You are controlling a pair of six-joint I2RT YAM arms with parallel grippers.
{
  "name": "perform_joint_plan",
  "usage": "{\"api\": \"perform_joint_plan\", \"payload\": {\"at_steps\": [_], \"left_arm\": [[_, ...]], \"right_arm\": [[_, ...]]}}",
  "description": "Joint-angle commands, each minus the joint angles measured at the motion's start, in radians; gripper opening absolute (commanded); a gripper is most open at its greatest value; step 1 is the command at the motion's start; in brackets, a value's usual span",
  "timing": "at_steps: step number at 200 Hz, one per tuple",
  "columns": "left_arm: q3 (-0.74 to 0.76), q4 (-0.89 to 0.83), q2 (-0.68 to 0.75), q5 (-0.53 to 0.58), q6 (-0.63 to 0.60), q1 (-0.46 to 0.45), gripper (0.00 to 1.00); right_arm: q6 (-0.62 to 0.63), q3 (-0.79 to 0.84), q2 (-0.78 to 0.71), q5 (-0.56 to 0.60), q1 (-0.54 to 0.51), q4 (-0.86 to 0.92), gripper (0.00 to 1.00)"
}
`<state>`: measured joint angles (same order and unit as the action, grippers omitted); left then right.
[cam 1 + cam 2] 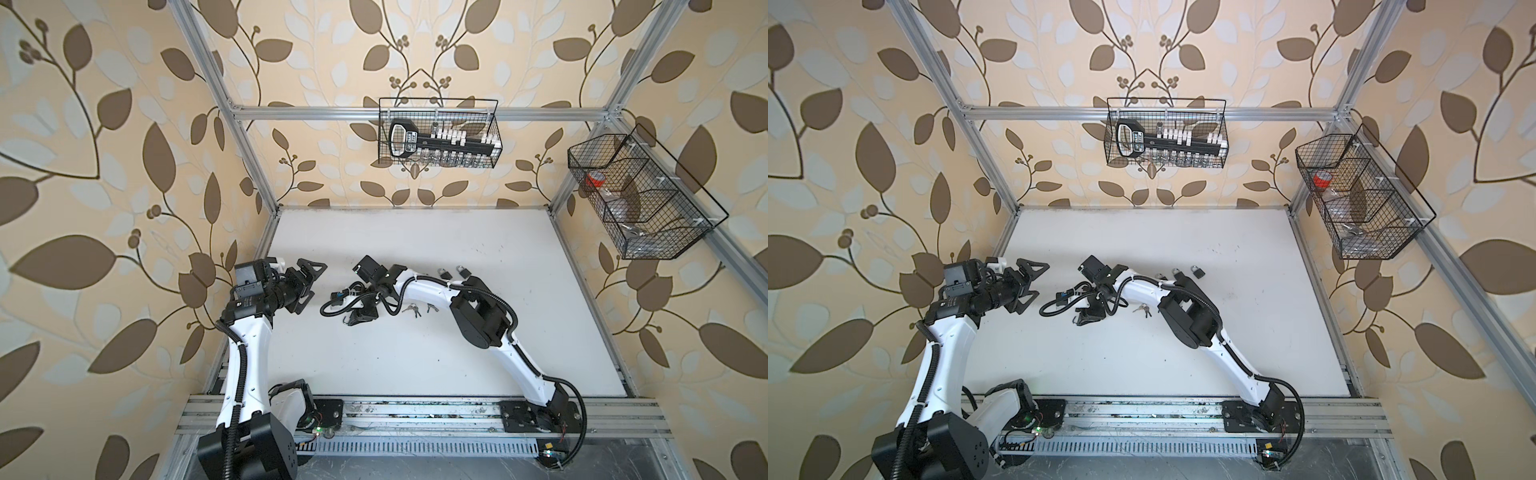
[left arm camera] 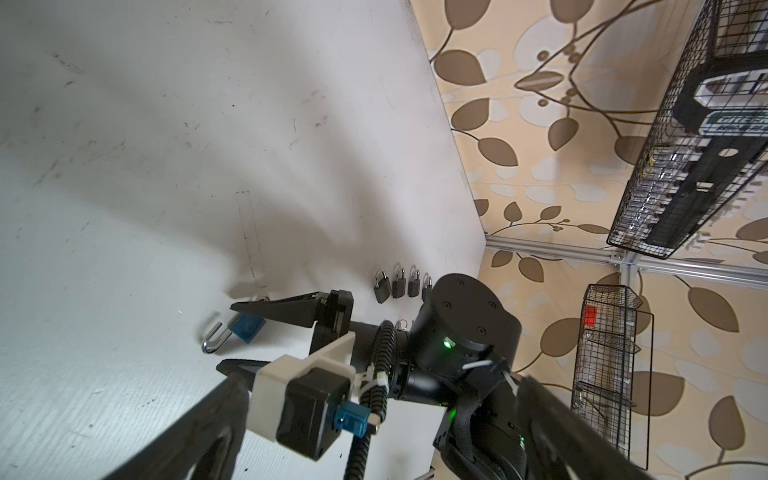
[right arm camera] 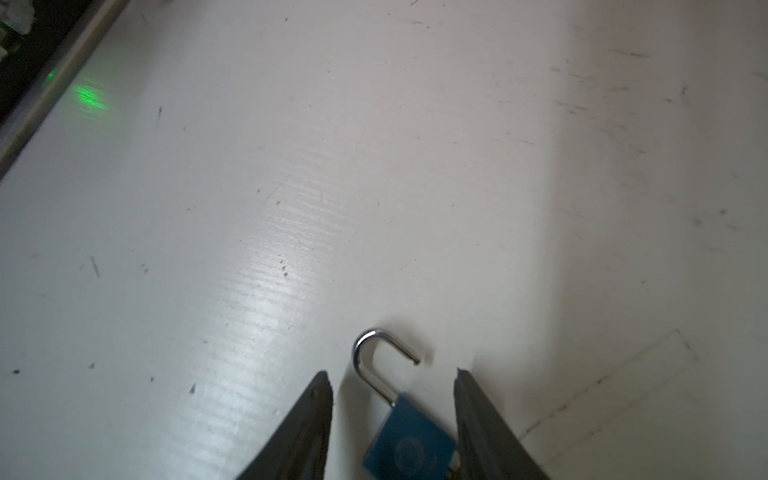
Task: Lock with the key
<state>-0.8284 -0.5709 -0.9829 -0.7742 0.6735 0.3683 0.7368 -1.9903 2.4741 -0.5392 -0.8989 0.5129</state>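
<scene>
A blue padlock lies on the white table with its silver shackle swung open. My right gripper is down over it, open, one finger on each side of the body; there is a gap on one side, and the body is close against the other finger. In the left wrist view the same padlock lies between the right gripper's fingers. Small keys lie on the table beside the right arm. My left gripper hovers to the left, wide open and empty.
A row of several dark padlocks stands behind the right arm. A wire basket hangs on the back wall and another wire basket on the right wall. An aluminium frame post borders the table's left side.
</scene>
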Motion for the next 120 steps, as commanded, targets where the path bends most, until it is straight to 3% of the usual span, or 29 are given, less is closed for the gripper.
{"api": "perform_joint_plan", "payload": {"at_steps": [1, 43, 120], "left_arm": [[-0.015, 0.020, 0.007, -0.034, -0.007, 0.008, 0.99], [-0.014, 0.017, 0.008, -0.034, -0.011, 0.008, 0.99], [-0.006, 0.020, 0.017, -0.037, -0.002, 0.008, 0.99]], "right_arm": [[0.001, -0.047, 0.044, -0.039, 0.001, 0.070, 0.49], [0.020, -0.051, 0.049, 0.012, 0.003, 0.129, 0.49], [0.084, 0.141, -0.063, 0.050, 0.023, 0.127, 0.47]]}}
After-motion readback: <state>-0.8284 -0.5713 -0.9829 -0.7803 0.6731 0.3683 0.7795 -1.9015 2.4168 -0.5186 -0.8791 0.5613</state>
